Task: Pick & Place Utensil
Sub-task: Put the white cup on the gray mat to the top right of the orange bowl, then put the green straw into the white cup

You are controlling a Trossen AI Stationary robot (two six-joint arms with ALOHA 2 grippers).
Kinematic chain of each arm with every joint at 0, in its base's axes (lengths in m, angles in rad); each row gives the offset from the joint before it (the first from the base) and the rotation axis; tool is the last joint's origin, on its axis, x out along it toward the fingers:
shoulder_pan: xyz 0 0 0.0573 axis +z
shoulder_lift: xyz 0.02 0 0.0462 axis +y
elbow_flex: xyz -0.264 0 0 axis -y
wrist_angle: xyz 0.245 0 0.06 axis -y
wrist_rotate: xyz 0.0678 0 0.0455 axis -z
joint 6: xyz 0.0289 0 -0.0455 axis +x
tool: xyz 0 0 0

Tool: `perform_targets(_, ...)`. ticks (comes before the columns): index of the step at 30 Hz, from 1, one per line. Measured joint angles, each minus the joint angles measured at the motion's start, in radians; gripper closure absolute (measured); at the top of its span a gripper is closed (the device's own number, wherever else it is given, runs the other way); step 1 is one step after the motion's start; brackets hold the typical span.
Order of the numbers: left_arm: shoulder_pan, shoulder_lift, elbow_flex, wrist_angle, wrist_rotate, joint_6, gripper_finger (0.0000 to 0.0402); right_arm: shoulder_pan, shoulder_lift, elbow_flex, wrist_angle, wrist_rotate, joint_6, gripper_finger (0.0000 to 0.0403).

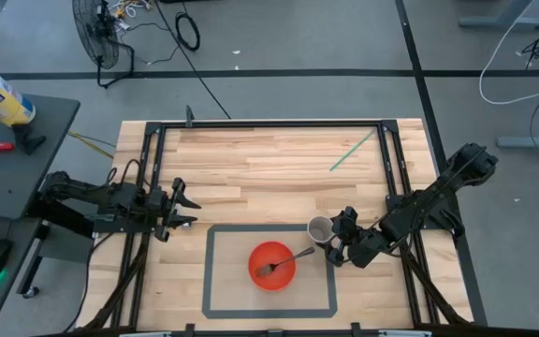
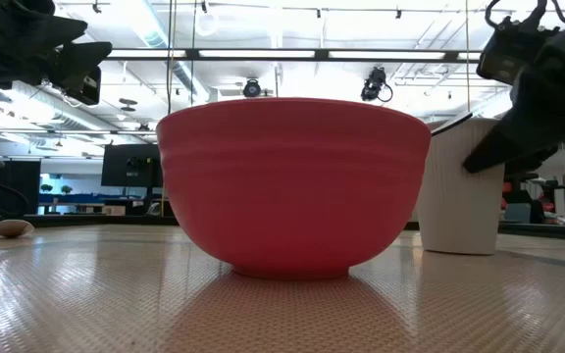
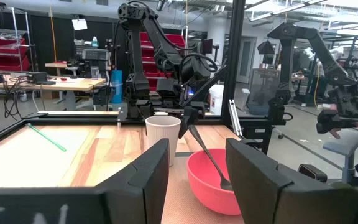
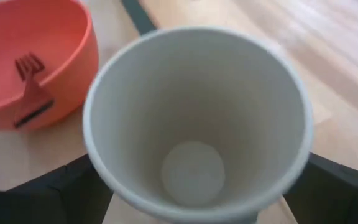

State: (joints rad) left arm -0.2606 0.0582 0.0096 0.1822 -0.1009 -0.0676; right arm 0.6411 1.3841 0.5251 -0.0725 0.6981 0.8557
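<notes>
A red bowl [image 1: 271, 265] stands on the grey-edged mat, with a fork [image 1: 284, 261] in it. The fork's tines lie on the bowl's bottom [image 4: 31, 67] and its handle leans on the rim toward the cup. Just right of the bowl, a white cup [image 1: 319, 229] stands upright and empty [image 4: 194, 118]. My right gripper [image 1: 342, 238] is open, slanting down from the right, one finger on either side of the cup. My left gripper [image 1: 185, 209] waits open at the table's left edge, with nothing between its fingers [image 3: 197, 180].
A green stick [image 1: 352, 152] lies on the wood at the far right. The mat's grey border [image 1: 210, 271] frames the bowl. Black frame rails [image 1: 387, 159] run along the table's sides and far edge.
</notes>
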Motion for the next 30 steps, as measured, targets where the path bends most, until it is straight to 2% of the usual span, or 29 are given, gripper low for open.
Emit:
perform_targets(12,0.000,0.000,0.000,0.000,0.000,0.000,0.0239,-0.038,-0.095,0.000,-0.146,-0.322,0.024,0.0003)
perform_targets(14,0.000,0.000,0.000,0.000,0.000,0.000,0.0239,-0.045,-0.118,0.008,-0.237,-0.365,0.040,0.0003)
perform_targets(19,0.000,0.000,0.000,0.000,0.000,0.000,0.0239,-0.049,-0.174,0.113,-0.594,-0.446,0.083,0.0003)
perform_targets(23,0.000,0.000,0.000,0.000,0.000,0.000,0.0239,-0.061,-0.192,0.247,-0.888,-0.453,0.098,0.0003)
perform_targets(26,0.000,0.000,0.000,0.000,0.000,0.000,0.0239,-0.102,-0.204,0.326,-1.060,-0.406,0.130,0.0003)
perform_targets(30,0.000,0.000,0.000,0.000,0.000,0.000,0.0239,-0.203,-0.228,0.402,-1.191,-0.304,0.166,0.0003)
